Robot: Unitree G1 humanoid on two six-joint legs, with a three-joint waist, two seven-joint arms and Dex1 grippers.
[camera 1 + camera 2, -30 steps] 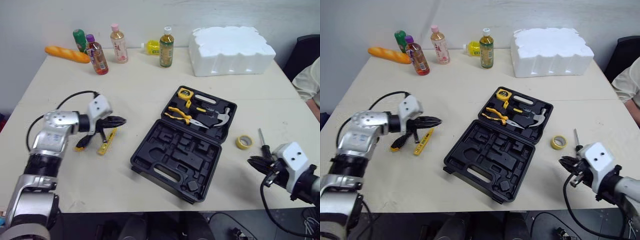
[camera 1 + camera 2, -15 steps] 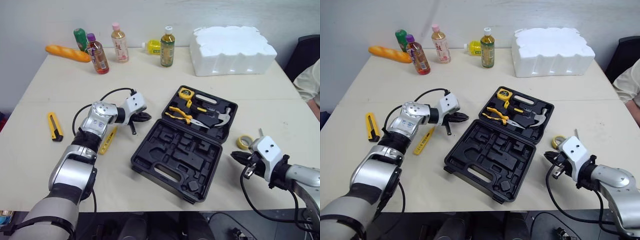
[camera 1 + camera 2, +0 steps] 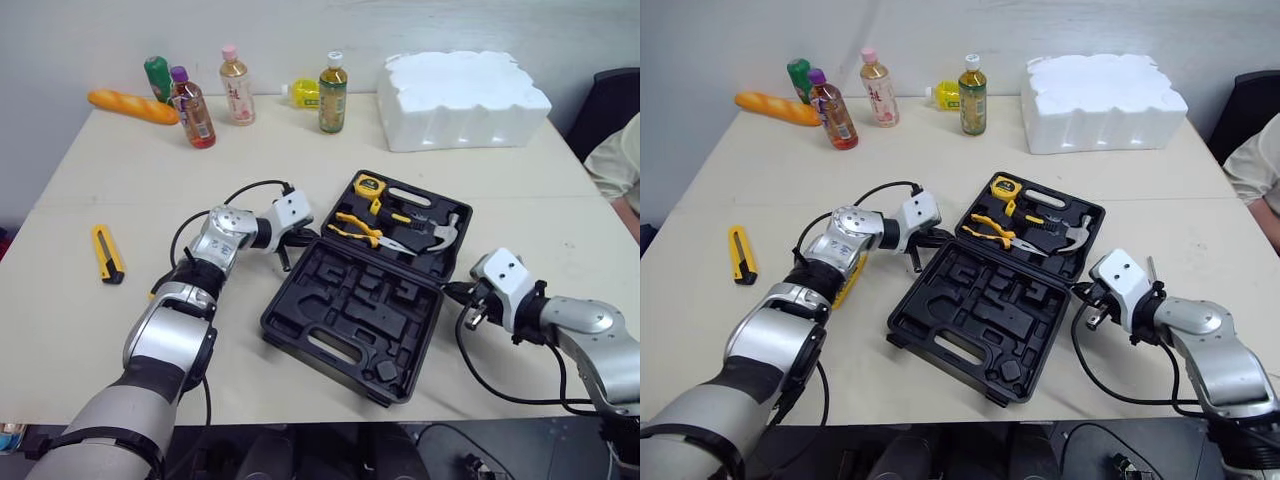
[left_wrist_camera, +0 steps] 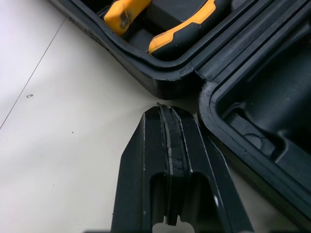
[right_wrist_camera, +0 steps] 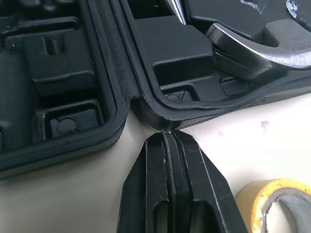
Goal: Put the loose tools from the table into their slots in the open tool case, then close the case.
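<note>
Both arms have closed in on the tool case (image 3: 292, 322) since the earlier frames: the left pincer (image 3: 311, 237) has travelled from the open desk (image 3: 120, 190) to the case's left edge, and the right pincer (image 3: 448, 291) has advanced from the near right corner of the desk to the case's right edge. Nearest the robot, the right forearm lies low over the desk and angles inward, with the wrist tilted down. The right pincer's fingers (image 5: 192, 170) are pressed together with nothing between them, and their tip meets the case rim at the hinge notch. A yellow tape roll (image 5: 272, 206) lies just beside this pincer on the desk. The case lies open and flat at desk centre, its near half showing moulded slots. The left arm reaches forward and to the right across the desk, elbow bent, forearm low. The left pincer's fingers (image 4: 146, 160) are also together, gripping nothing that the wrist view shows. Their tip sits at the hinge notch on the left rim; contact cannot be confirmed. A yellow tool (image 3: 848, 285) lies partly under the left forearm. A yellow utility knife (image 3: 106, 253) lies well apart, near the left edge of the desk. The far half of the case holds pliers (image 3: 362, 231), a hammer (image 3: 438, 236) and a tape measure (image 3: 370, 186). Along the far edge stand several bottles (image 3: 333, 93), with a bread loaf (image 3: 132, 106) at the left and a white foam block (image 3: 463, 98) at the right.
</note>
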